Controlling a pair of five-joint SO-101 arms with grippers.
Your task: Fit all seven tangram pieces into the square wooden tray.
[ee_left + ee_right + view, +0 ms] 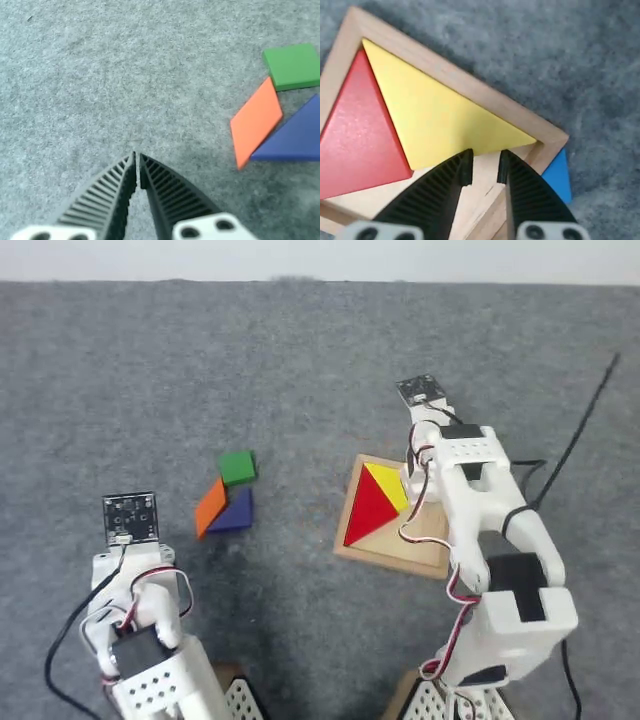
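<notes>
Placement stage, two pieces seated: large red triangle (pixel 355 135) and large yellow triangle (pixel 435 115) lie edge to edge in the square wooden tray (pixel 445 70). Right gripper (pixel 484 167) is positioned over the tray's bare floor, jaws slightly parted, nothing gripped. Left gripper (pixel 136 162) is over grey carpet (pixel 100 75), jaws closed, empty. Green square (pixel 292 65), orange parallelogram (pixel 256 121) and dark blue triangle (pixel 295 137) are clustered near it (a small light-blue triangle (pixel 557 175) sits just outside a tray corner). Judged next: a loose piece is to be gripped and fitted against the yellow edge.

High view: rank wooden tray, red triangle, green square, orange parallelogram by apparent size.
1. wooden tray, even though partly covered by the right arm
2. red triangle
3. green square and orange parallelogram look about alike, so not ranked.
</notes>
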